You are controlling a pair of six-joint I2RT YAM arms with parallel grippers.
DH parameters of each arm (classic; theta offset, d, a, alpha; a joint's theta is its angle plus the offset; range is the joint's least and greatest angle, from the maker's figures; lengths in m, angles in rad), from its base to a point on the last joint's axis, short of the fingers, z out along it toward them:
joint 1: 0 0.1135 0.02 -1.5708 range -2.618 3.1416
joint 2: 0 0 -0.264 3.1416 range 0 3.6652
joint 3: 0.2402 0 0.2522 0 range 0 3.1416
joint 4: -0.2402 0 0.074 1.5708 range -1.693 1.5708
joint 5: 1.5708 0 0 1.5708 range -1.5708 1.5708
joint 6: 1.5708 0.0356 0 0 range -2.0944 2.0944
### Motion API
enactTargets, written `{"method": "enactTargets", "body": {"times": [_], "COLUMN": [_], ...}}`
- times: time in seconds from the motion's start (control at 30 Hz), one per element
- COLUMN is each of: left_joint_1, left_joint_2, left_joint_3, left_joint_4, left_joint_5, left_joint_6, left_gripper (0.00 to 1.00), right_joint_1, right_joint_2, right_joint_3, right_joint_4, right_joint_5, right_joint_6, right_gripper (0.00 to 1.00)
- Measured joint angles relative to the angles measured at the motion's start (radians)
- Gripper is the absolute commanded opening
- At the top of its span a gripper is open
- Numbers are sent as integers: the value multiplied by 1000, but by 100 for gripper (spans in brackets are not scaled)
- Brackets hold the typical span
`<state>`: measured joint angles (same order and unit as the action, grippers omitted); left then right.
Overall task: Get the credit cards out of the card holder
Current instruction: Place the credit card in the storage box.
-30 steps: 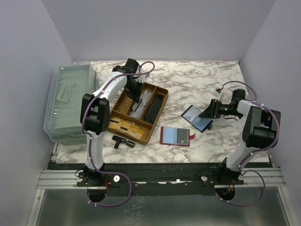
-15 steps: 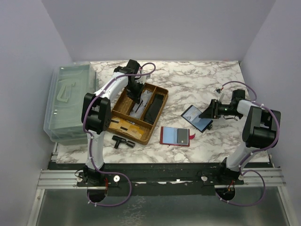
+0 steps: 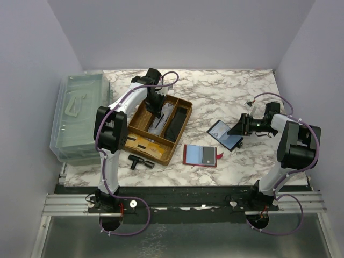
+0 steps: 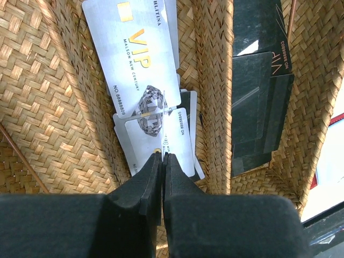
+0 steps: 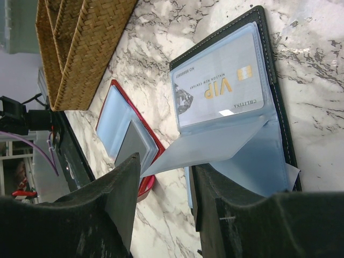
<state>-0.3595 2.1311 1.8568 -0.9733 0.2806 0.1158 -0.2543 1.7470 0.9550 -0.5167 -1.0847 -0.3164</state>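
Note:
A black card holder (image 3: 226,134) lies open on the marble, and a silver VIP credit card (image 5: 220,88) sits in its clear sleeve. My right gripper (image 5: 164,183) is open at the holder's near edge, one loose blue sleeve pointing between its fingers. A red card holder (image 3: 200,155) lies open to the left of the black one. My left gripper (image 4: 163,156) hangs over the woven tray (image 3: 138,121), shut on a thin credit card seen edge-on. Silver cards (image 4: 134,48) lie in the tray's middle slot, and black cards (image 4: 258,107) in the slot to the right.
A clear plastic bin (image 3: 78,115) stands along the left edge of the table. A black T-shaped tool (image 3: 140,161) lies in front of the woven tray. Purple walls close in the table on three sides.
My left wrist has shifted very slightly over the tray. The right arm and both card holders have stayed where they were.

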Motion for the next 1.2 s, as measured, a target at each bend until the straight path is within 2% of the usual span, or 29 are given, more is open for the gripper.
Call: {"method": "enactTargets", "body": {"times": [0.83,1.07,1.2], "left_joint_1": [-7,-29,-48], "left_joint_2": [0,-3,-24], "left_joint_3": [0,-3,-20], "left_joint_4": [7,8,7], "left_joint_5": [-29,-130,-209], "left_joint_6": [-19,-61,-103], "left_gripper": [6,0,0], "right_joint_1": [0,0,0], "right_joint_2": [0,0,0], "right_joint_3": [0,0,0], "right_joint_4": [0,0,0], "right_joint_5": [0,0,0], "right_joint_6": [0,0,0], "right_gripper": [48,48,48]}}
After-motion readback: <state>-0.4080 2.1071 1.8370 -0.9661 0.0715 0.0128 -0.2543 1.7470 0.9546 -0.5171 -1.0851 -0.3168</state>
